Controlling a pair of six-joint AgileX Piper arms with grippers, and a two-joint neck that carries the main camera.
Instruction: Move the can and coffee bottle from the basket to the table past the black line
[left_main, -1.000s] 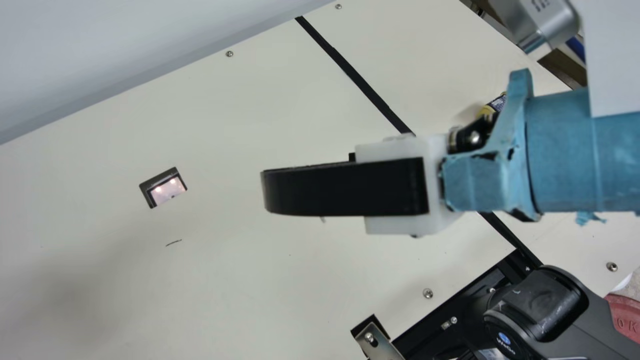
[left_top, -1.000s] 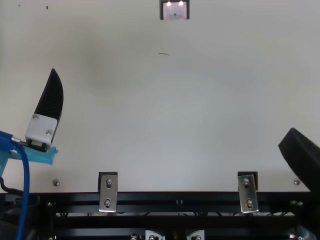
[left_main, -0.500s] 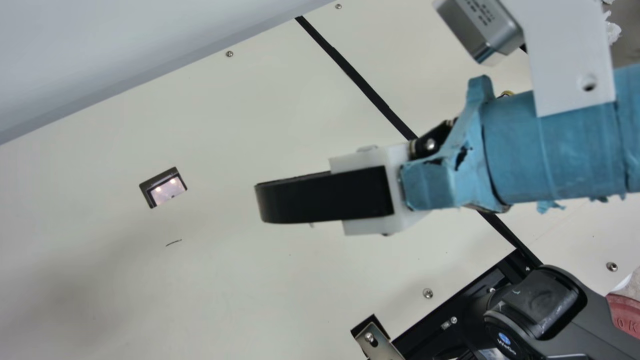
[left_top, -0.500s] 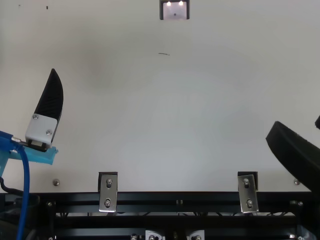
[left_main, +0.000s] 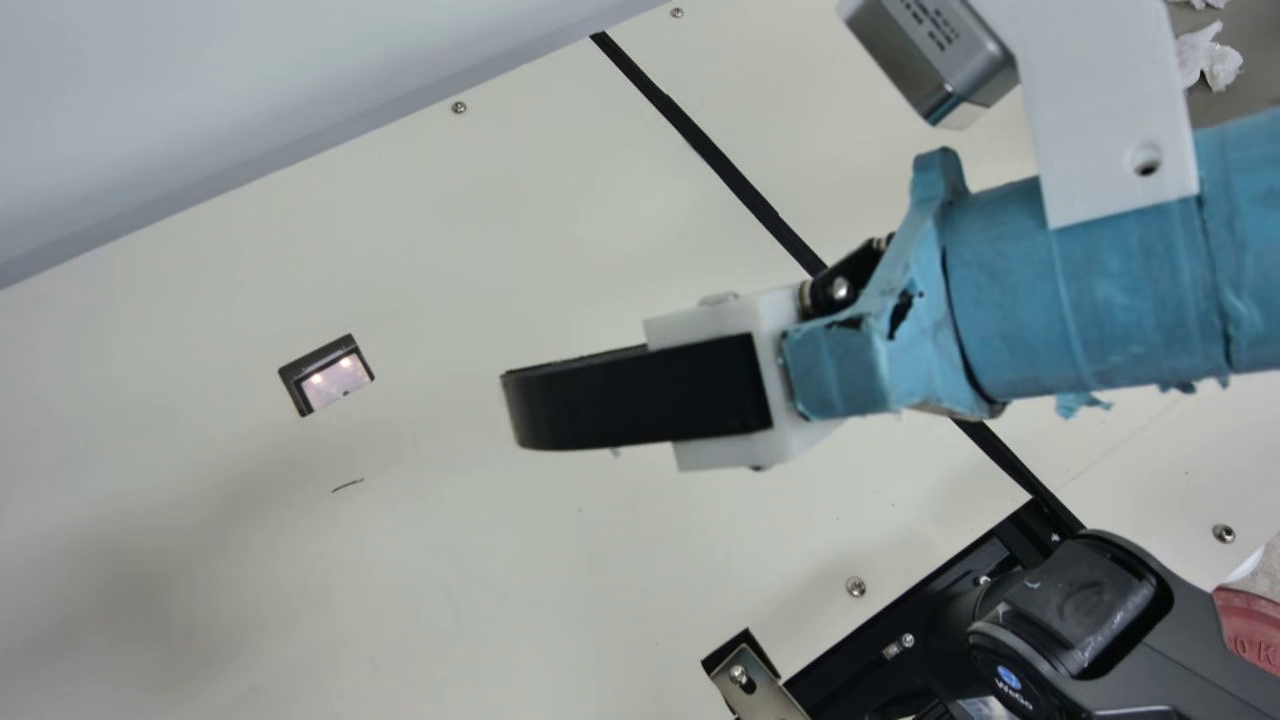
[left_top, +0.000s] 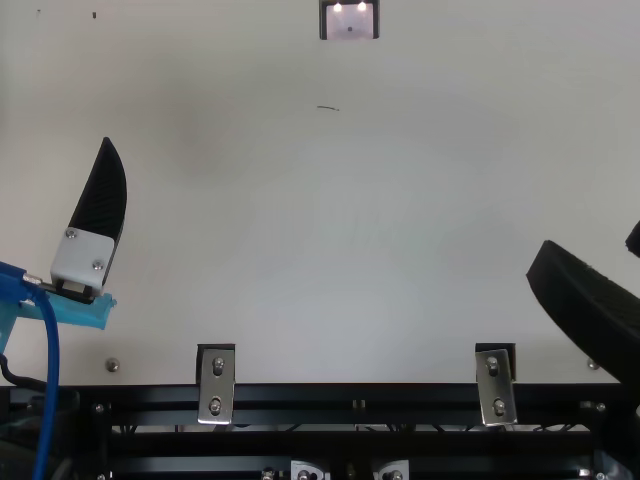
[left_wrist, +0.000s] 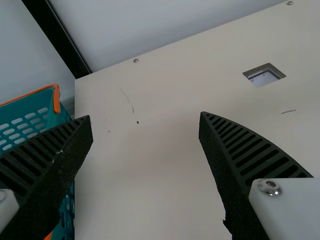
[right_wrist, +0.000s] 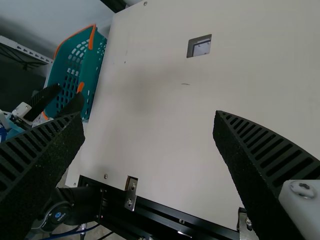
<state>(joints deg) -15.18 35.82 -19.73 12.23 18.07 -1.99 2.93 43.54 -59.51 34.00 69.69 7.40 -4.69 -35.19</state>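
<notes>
Right hand (left_main: 525, 408) has edged inward, gaping empty like the left hand (left_top: 104, 155); wrist views show the basket (right_wrist: 91, 67).

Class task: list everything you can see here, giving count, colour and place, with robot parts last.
Cream table: one, beneath both arms
Teal plastic basket with orange rim: one, beside table edge
Long black line: one, across table
Rectangular dark-edged opening: one, in tabletop
Silver metal brackets: two, at table edge
Steel screws: several, in table
Black metal frame: one, along table edge
Crumpled white material: one patch, beyond table
Silver camera: one, on right arm
Black grippers: two, left and right, jaws open
</notes>
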